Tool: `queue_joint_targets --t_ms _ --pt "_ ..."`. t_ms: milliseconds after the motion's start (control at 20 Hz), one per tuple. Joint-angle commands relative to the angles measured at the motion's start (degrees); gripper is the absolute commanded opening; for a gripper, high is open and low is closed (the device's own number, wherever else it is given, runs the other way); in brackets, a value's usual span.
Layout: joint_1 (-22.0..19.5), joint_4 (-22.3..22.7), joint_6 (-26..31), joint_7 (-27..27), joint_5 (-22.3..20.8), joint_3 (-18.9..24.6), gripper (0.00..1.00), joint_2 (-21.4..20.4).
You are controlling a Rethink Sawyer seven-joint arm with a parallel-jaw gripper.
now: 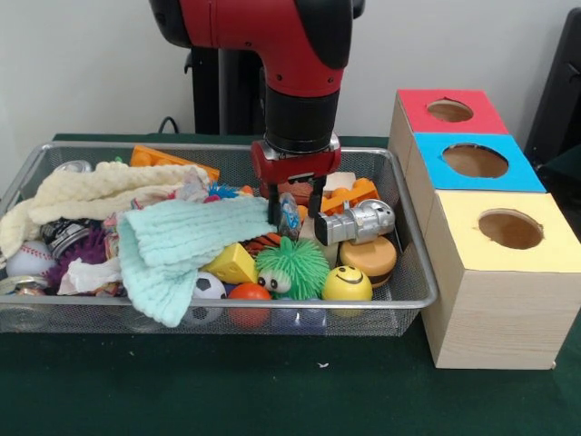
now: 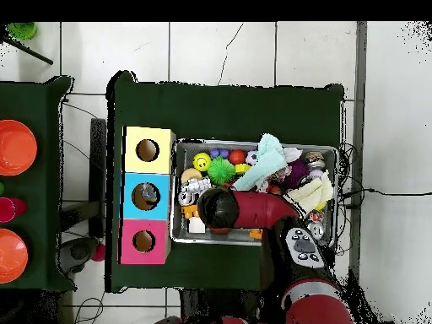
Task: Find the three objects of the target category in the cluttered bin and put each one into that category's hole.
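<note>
The silver wire-mesh bin (image 1: 413, 263) is full of toys and cloths; it also shows in the overhead view (image 2: 253, 143). My gripper (image 1: 294, 211) is low in the bin, right of middle, fingers apart. A small see-through bluish bottle (image 1: 289, 220) stands upright between them, close to the finger on the left in the front view. I cannot tell whether the pads touch it. The blue-faced box (image 1: 436, 173) stands right of the bin, its round hole (image 1: 475, 161) facing up. In the overhead view the arm (image 2: 253, 209) hides the gripper, and something pale shows inside the blue box's hole (image 2: 146, 196). No other bottle shows.
A red-faced box (image 1: 413, 102) and a yellow-faced box (image 1: 545, 254) flank the blue one. A mint towel (image 1: 182, 241) and a cream cloth (image 1: 100, 191) cover the bin's left half. A silver robot toy (image 1: 359, 222), green fuzzy ball (image 1: 289, 266) and smiley ball (image 1: 346, 283) crowd the gripper.
</note>
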Motion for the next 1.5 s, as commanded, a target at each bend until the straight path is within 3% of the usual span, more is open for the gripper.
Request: queue_joint_targets --t_ms 50,400,700,750,900,1500 --pt "1.75 0.51 4.89 11.04 1.55 -1.88 1.00 2.47" --pt "4.09 -1.31 7.83 8.34 -0.64 -5.37 1.00 3.51" --pt "4.20 -1.47 2.73 10.12 0.28 -5.93 1.00 4.24" --pt "4.19 -1.28 1.08 11.03 0.71 -6.01 0.00 4.28" --pt "3.17 -0.90 2.31 8.57 0.64 -3.65 0.00 3.54" --pt "3.46 1.56 11.33 7.74 3.61 -2.64 0.00 -4.08"
